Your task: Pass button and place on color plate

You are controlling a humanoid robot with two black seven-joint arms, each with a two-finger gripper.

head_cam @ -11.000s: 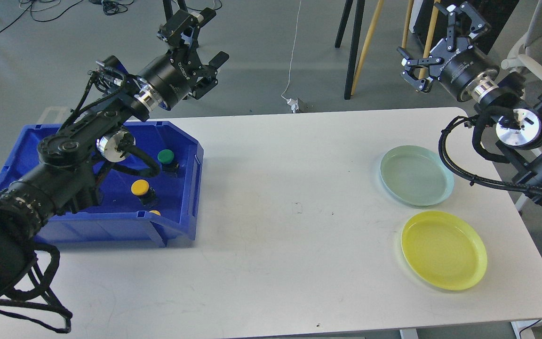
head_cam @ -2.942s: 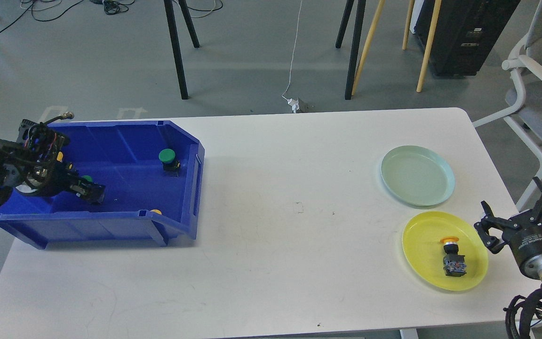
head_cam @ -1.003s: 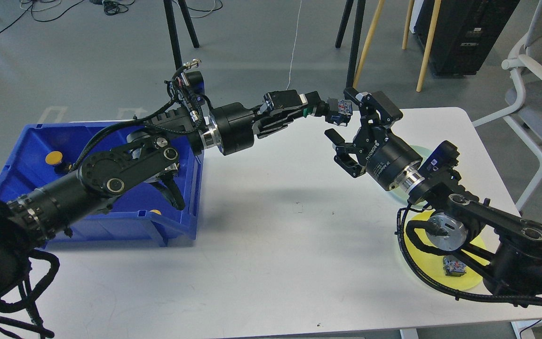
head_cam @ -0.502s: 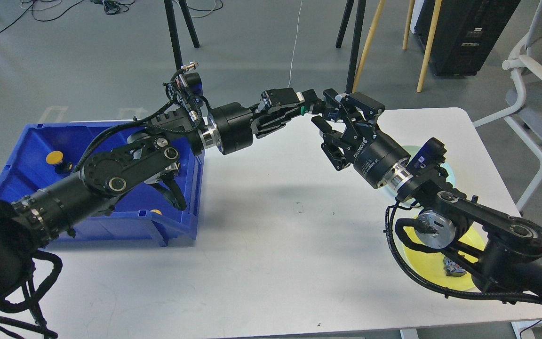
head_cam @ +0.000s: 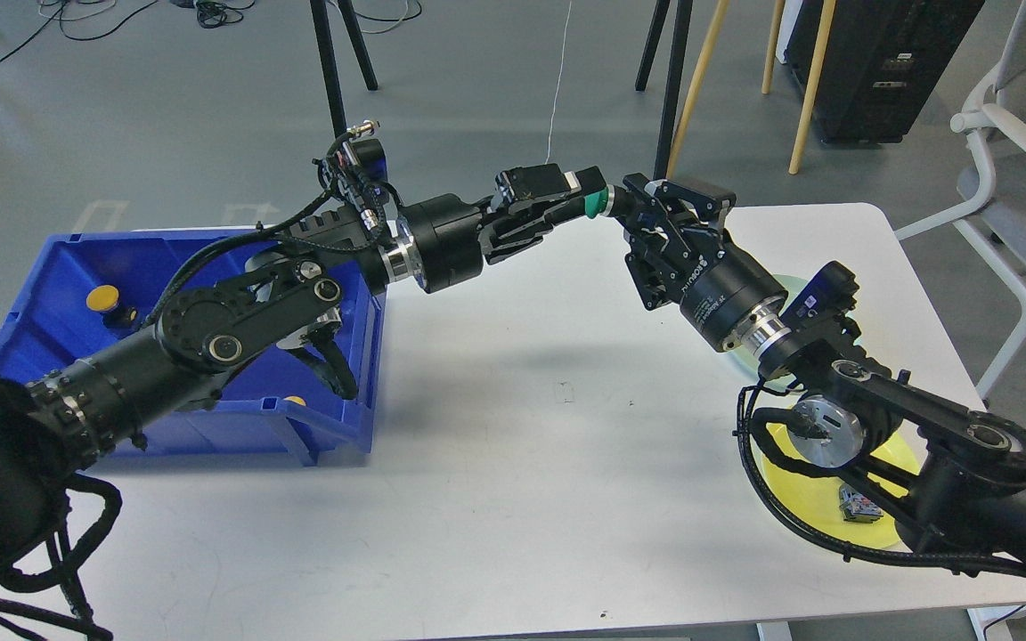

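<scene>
A green button (head_cam: 598,203) is held in the air above the middle back of the white table (head_cam: 513,499). My left gripper (head_cam: 586,203) is letting go of its green cap end. My right gripper (head_cam: 648,216) faces it from the right, and its fingers are closed around the button's dark body. The yellow plate (head_cam: 811,509) lies at the front right, partly behind my right arm, with a yellow button's body (head_cam: 858,508) on it. The pale green plate (head_cam: 743,360) is mostly hidden by my right arm.
A blue bin (head_cam: 210,427) stands at the left under my left arm, with a yellow button (head_cam: 101,299) at its far left and another (head_cam: 296,401) by its front wall. A chair (head_cam: 1012,178) stands beyond the table's right edge.
</scene>
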